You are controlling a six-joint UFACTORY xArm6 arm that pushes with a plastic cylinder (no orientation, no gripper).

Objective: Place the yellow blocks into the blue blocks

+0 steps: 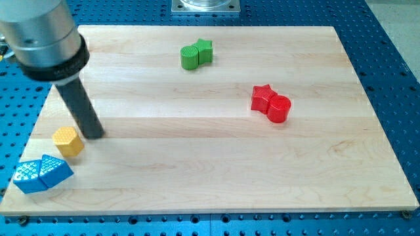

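Note:
A yellow hexagonal block (68, 141) lies near the view's lower left of the wooden board (216, 164). Two blue blocks sit together at the bottom left corner: a blue block (28, 177) on the left and a blue wedge-like block (55, 171) touching it on the right. My tip (95, 134) rests on the board just right of and slightly above the yellow block, very close to it. The yellow block is a short gap above and right of the blue blocks. No second yellow block shows.
A green cylinder (190, 57) and a green star (205, 50) touch each other at the view's top centre. A red star (262, 98) and a red cylinder (279, 109) touch at the right of centre. The blue perforated table (394, 39) surrounds the board.

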